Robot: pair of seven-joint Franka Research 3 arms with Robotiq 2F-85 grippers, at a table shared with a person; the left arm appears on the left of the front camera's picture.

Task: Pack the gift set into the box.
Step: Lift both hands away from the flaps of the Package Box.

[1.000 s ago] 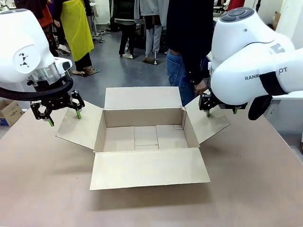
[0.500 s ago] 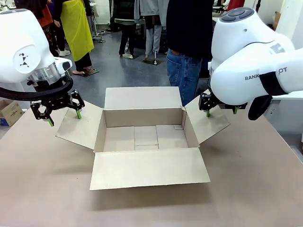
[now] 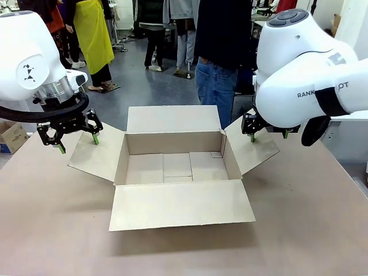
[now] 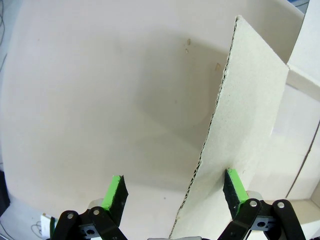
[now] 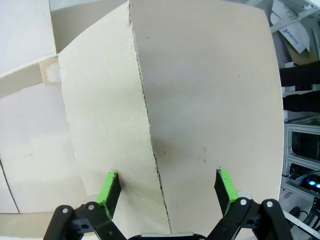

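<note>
The table [image 3: 57, 230] is a wide tan surface with the box [image 3: 172, 142] sitting at its middle. The box stands upright with all four flaps folded outward, and its floor is bare cardboard with nothing lying inside. A person [image 3: 221, 52] stands just beyond the box's far flap [image 3: 172, 119].

The left gripper [image 3: 78, 144] hangs over the outer edge of the box's left flap [image 3: 95, 152]. In the left wrist view its jaws are spread wide, with the flap's corrugated edge running up between them. One green pad sits over the flap and the other over the table outside the box, and the gripper has hold of nothing. The right gripper [image 3: 268, 137] mirrors this at the box's right flap [image 3: 253, 149], also spread wide and empty, with that flap's edge between its fingers. I cannot tell whether either gripper's pads touch the cardboard.

As I judge it, the packing has barely begun. The box is open and ready to receive, but the gift set has yet to go in, and the flaps have not been closed.
</note>
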